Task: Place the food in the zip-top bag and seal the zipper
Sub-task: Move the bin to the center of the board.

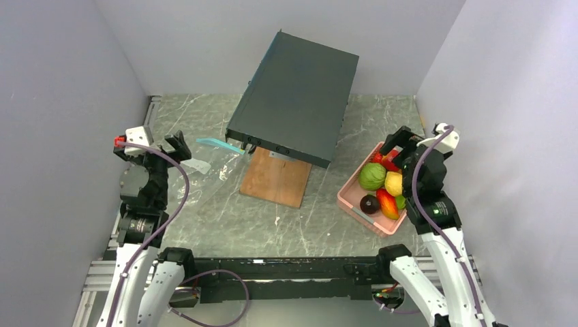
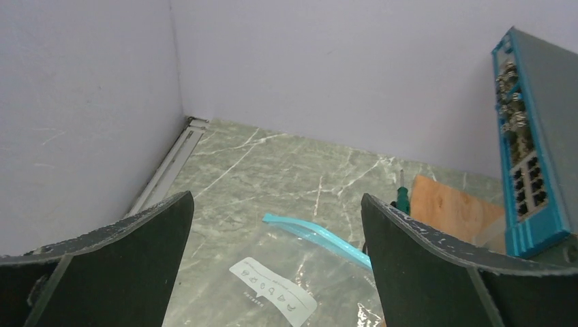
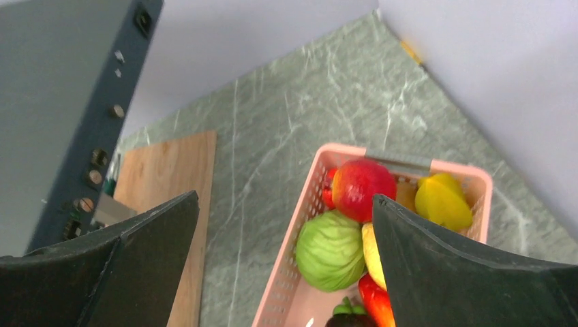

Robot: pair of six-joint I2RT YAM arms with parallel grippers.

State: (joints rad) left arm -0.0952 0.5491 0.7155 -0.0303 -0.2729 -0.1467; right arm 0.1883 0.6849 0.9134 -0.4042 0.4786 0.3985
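Worktop (image 1: 272, 225), green marbled, walled on three sides. Item one: the zip-top bag (image 2: 327, 272), clear, lying flat near the left edge, its zipper (image 2: 317, 235) a teal strip along the bag's far side, its white label (image 2: 272, 291) face up. Item two: the food (image 1: 382, 187), heaped in a pink tray (image 3: 300, 204) near the right edge, well apart from the bag; includes a green cabbage (image 3: 330, 248), a red apple (image 3: 361, 187), a yellow piece (image 3: 442, 201) and a dark purple piece (image 1: 369, 203). Item three: a wooden board (image 1: 276, 178) at centre, with a dark grey box (image 1: 293, 95) tilted up from it toward the far edge. Item four: a green-handled screwdriver (image 2: 403, 199) just beside the board. Left gripper (image 2: 276, 201) above the bag, fingers wide apart, holding nothing. Right gripper (image 3: 284, 199) above the tray, fingers wide apart, holding nothing.
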